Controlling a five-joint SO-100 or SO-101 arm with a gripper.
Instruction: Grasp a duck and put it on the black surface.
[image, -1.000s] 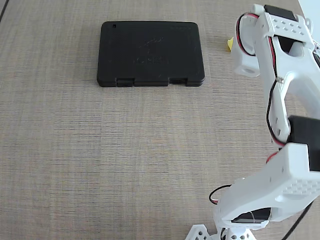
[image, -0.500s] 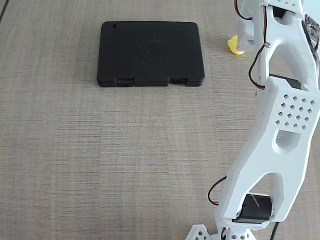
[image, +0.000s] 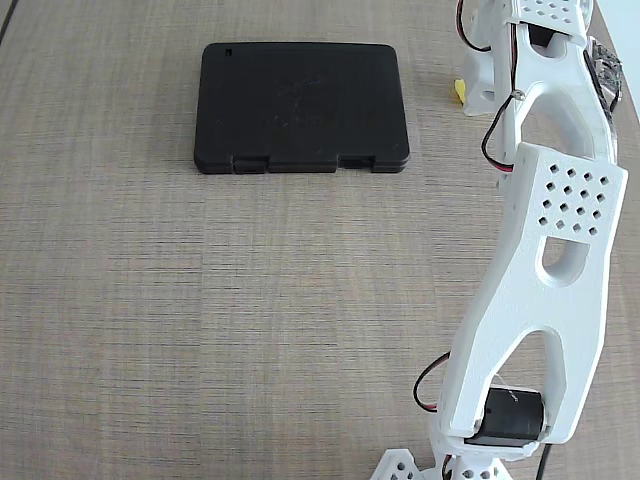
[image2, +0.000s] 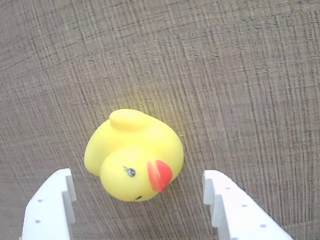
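In the fixed view, the slab (image: 302, 108) lies flat on the table (image: 200, 320), up toward 12 o'clock from the middle. Your arm (image: 545, 270) stands at 5 o'clock and reaches up the right side to 1 o'clock. The duck (image: 459, 90) peeks out just beside the arm, at 3 o'clock from the slab and apart from it.

In the wrist view, the duck (image2: 134, 155) sits on the table (image2: 240, 75) near the middle. One finger (image2: 50, 207) is at 8 o'clock from it, the other finger (image2: 237, 210) at 4 o'clock. Neither one touches the duck.
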